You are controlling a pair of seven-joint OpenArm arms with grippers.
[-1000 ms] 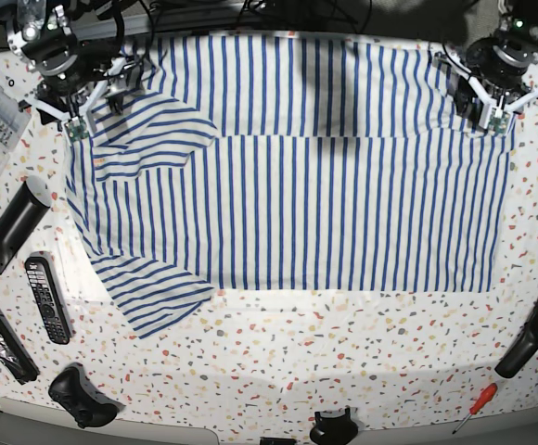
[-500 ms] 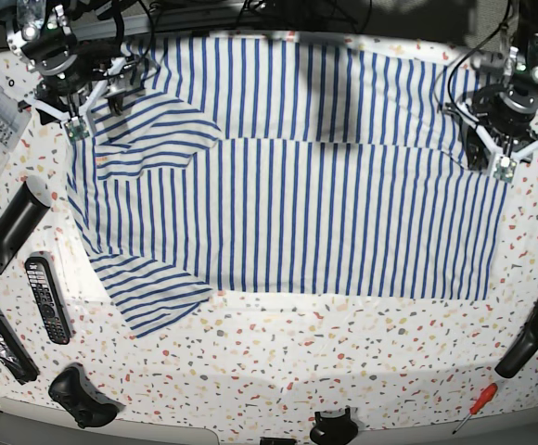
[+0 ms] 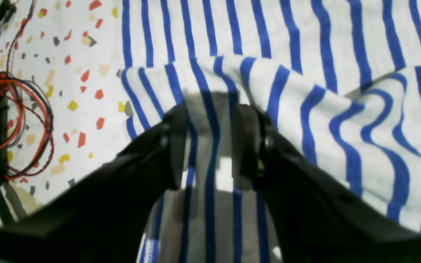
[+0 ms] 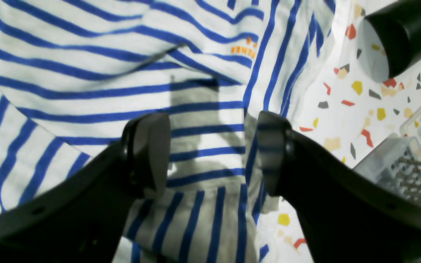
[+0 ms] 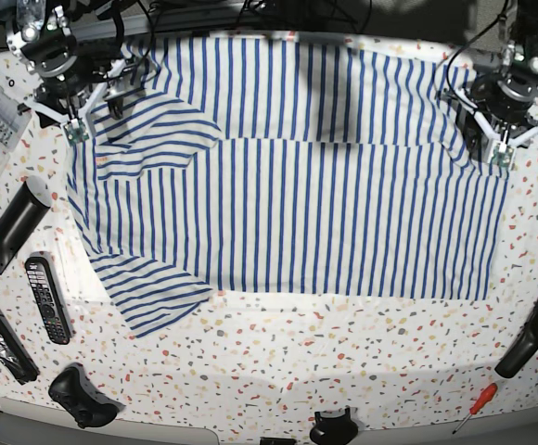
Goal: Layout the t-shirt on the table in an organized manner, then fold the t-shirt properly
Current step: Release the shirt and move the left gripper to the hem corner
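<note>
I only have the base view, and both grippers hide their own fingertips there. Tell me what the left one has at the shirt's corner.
Observer: In the left wrist view, the left gripper has striped cloth of the t-shirt filling the gap between its fingers; it lies below them, not gripped.
Operator: Check the cloth ahead of it.
Observer: A raised ridge of shirt bunches just past the fingertips, so it is not flat there.
Operator: Now report the right one.
Observer: The right gripper stands partly open over the folded sleeve, near small orange lettering.
</note>
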